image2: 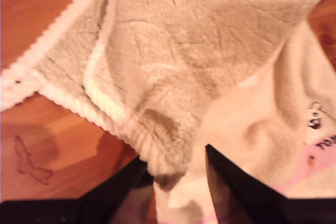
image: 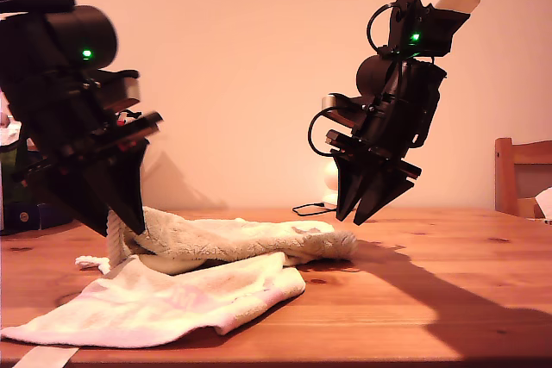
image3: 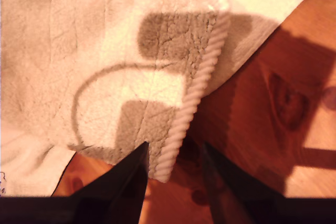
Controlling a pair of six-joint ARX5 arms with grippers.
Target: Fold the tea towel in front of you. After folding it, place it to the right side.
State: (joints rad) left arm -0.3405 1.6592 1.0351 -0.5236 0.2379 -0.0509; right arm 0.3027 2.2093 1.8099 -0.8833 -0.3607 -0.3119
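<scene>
The tea towel [image: 233, 243] is cream and fluffy and lies crumpled on the wooden table [image: 431, 299] towards the exterior view's left, partly folded over itself. A flat layer [image: 172, 299] of it spreads toward the front edge. My first gripper [image: 121, 226] is shut on a bunched ribbed edge of the towel [image2: 184, 51], lifted slightly at the exterior view's left, with fabric pinched between my first gripper's [image2: 176, 174] fingers. My second gripper [image: 352, 217] hangs open just above the towel's other end. In its wrist view the ribbed corner of the towel [image3: 105, 51] lies below my second gripper [image3: 176, 156], which holds nothing.
A wooden chair [image: 522, 178] stands at the exterior view's right edge. A white rounded object [image: 330, 183] and a black cable [image: 310, 208] sit at the table's back. Dark clutter [image: 17, 204] fills the exterior view's left edge. Bare wood lies on the exterior view's right.
</scene>
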